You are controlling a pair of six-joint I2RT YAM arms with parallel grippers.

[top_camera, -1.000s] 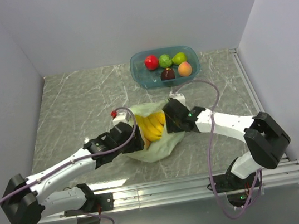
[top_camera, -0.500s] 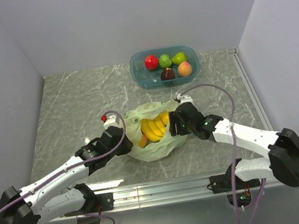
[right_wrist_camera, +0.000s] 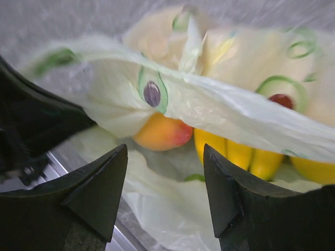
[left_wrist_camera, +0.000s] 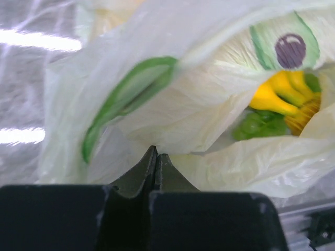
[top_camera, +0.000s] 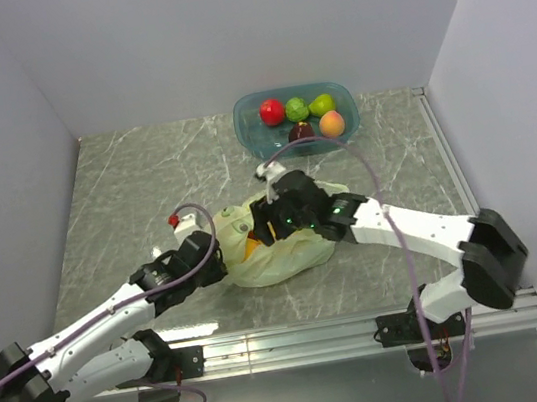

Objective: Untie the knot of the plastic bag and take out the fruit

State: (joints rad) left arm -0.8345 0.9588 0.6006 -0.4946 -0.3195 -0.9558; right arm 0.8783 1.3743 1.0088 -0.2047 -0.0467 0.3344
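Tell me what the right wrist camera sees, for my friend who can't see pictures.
The right gripper holds its two black fingers open just in front of the open mouth of a crinkly pale green plastic bag. Inside, under a fold of the plastic, lie a red-orange mango and yellow bananas.

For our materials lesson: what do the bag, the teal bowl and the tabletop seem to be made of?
The plastic bag looks like thin, slightly glossy pale yellow-green film: it crinkles and the fruit shows through. The teal bowl is probably rigid, smooth, translucent plastic. The tabletop is grey, marble-veined, with glare; stone or printed laminate, I cannot tell.
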